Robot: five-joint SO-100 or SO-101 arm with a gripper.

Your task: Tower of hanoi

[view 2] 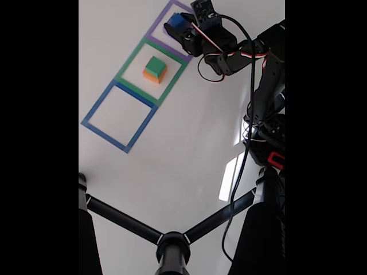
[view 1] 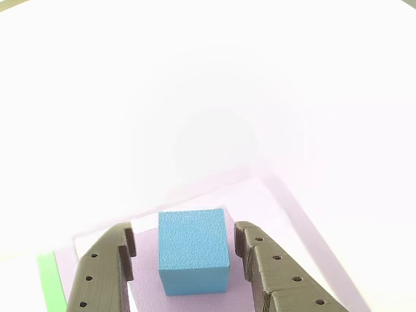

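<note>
Three taped squares lie in a row on your white table (view 2: 189,143): blue square (view 2: 119,117), green square (view 2: 152,71), purple square (view 2: 172,26). Your gripper (view 1: 185,250) reaches into the purple one, jaws spread to either side of the blue cube (view 1: 193,250), narrow gaps showing, nothing gripped. In the green square a green cube (view 2: 155,66) sits on an orange cube (view 2: 153,77).

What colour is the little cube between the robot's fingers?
Blue. The cube shows best in the other view, sitting between the gripper fingers.
</note>
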